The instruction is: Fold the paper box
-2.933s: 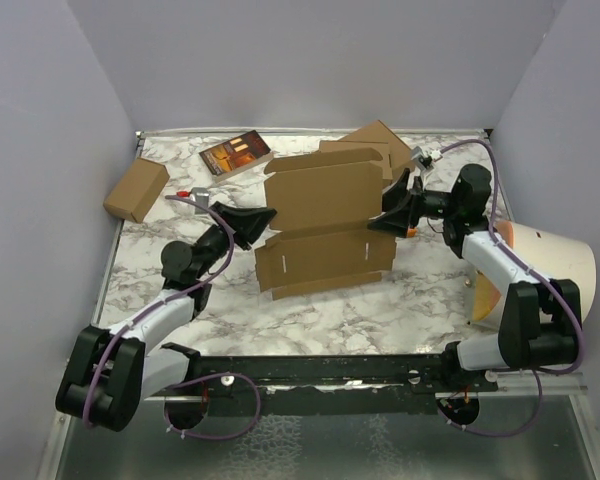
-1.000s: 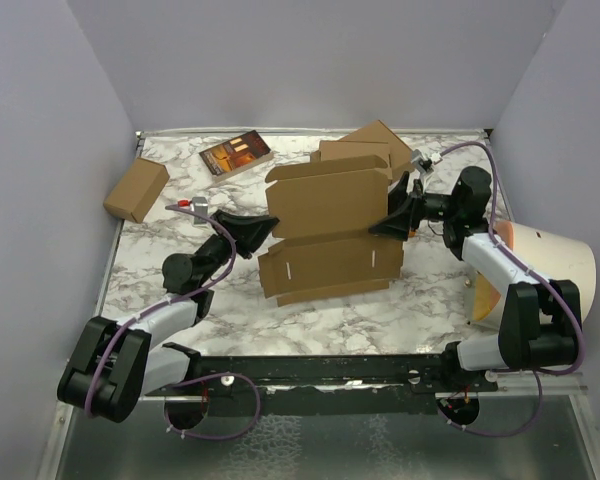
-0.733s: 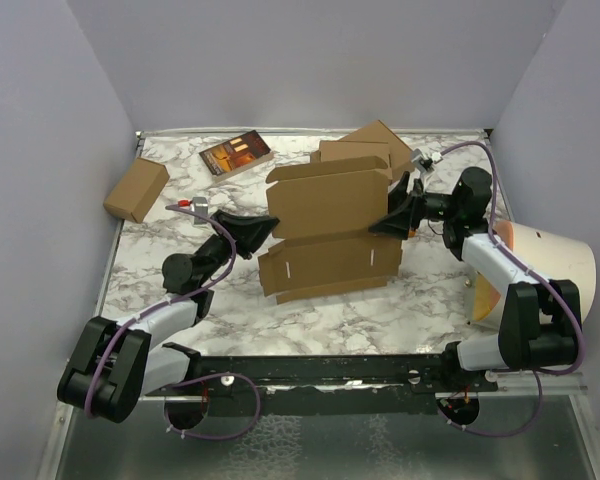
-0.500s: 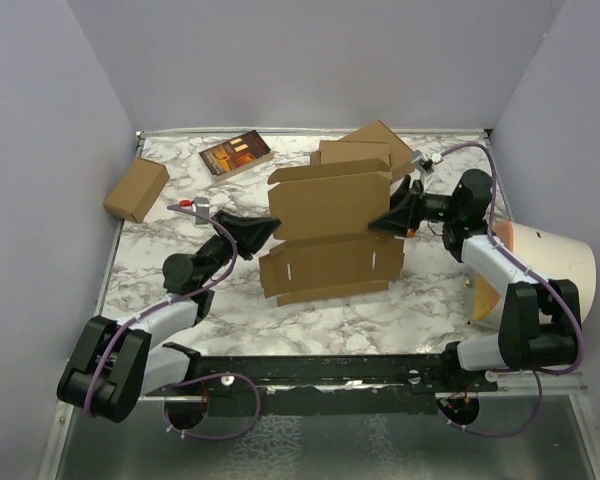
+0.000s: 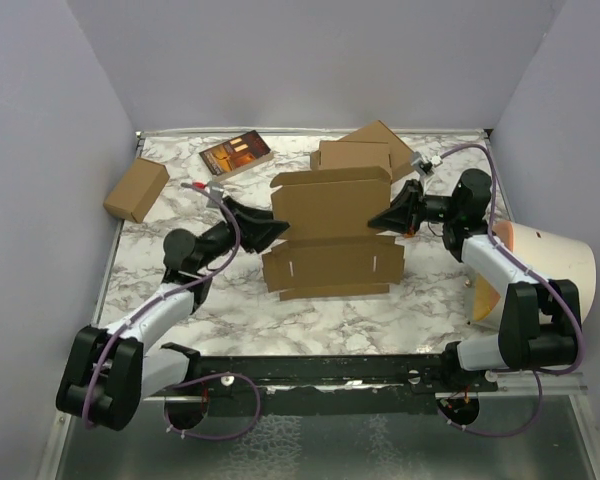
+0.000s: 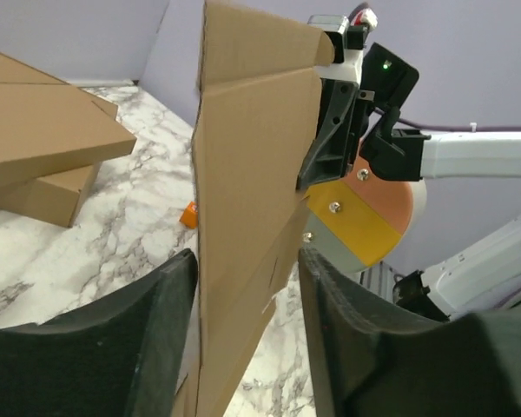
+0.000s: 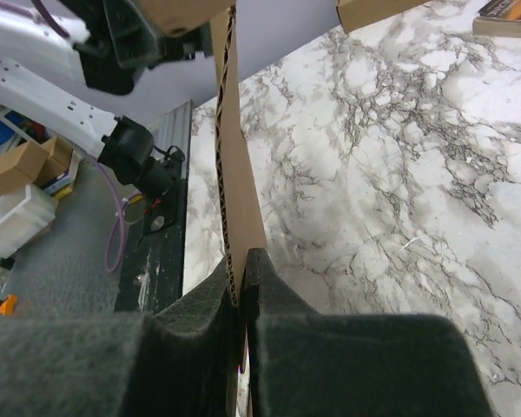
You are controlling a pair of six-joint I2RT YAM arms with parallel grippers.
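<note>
The paper box, a brown cardboard sheet with flaps and slits, stands half folded at mid table, its upper panel raised over the lower one. My right gripper is shut on the sheet's right edge. In the right wrist view the corrugated edge is pinched between the pads of that gripper. At the sheet's left edge my left gripper is open. In the left wrist view the cardboard runs between the fingers of the left gripper; it lies against the left finger, and the right finger stands apart.
A stacked pair of folded brown boxes lies behind the sheet, also seen from the left wrist. A small carton sits at the far left and a book at the back. A white and orange round object stands at the right edge.
My left gripper has opened off the sheet's left edge. My right gripper has closed onto the right edge. The upper panel has shifted slightly to the right.
</note>
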